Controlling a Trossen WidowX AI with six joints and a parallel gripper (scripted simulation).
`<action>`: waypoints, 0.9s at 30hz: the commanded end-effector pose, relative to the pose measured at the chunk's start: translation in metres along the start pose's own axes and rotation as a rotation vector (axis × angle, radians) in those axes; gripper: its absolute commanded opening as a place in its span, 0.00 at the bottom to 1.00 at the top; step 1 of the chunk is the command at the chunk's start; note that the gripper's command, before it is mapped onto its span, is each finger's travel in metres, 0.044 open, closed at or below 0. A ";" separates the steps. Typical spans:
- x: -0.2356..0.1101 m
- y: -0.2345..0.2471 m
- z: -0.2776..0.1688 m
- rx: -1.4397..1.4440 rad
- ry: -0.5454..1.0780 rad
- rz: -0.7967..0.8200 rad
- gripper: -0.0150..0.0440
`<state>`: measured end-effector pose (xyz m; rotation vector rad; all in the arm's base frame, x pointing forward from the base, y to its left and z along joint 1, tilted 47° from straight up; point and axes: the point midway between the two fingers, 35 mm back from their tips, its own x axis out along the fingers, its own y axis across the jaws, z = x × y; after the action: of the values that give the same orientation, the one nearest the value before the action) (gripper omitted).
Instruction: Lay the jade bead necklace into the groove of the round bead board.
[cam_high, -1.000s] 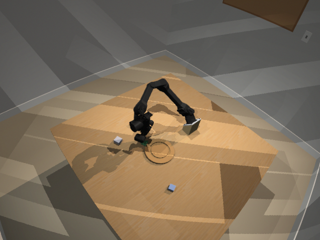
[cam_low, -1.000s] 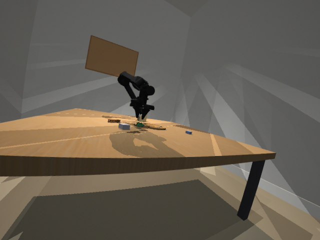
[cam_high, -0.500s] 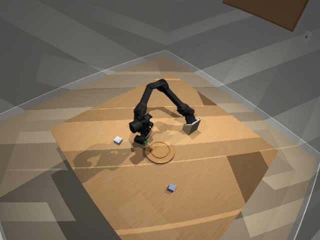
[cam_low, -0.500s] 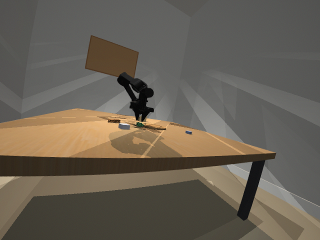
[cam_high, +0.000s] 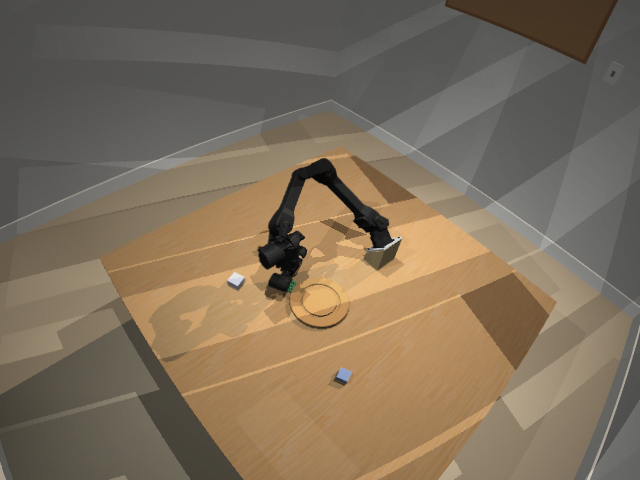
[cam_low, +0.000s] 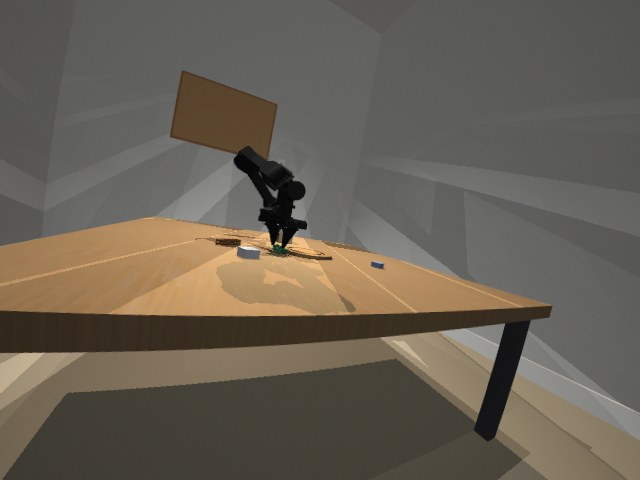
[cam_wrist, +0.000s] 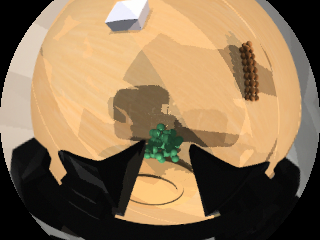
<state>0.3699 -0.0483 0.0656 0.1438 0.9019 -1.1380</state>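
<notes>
Spread half-wide, the gripper (cam_wrist: 164, 160) is held low over the table (cam_high: 413, 330) and nothing is pinched. Between its fingers the bunched green necklace (cam_wrist: 163, 143) is seen, lying at 10 o'clock of the round board (cam_high: 341, 312), at its rim.
</notes>
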 end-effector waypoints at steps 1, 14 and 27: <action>0.000 0.000 0.000 0.000 0.000 0.000 0.54; 0.000 0.000 0.000 0.000 0.000 0.000 0.25; 0.000 0.000 0.000 0.000 0.000 0.000 0.25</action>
<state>0.3699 -0.0482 0.0657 0.1435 0.9017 -1.1378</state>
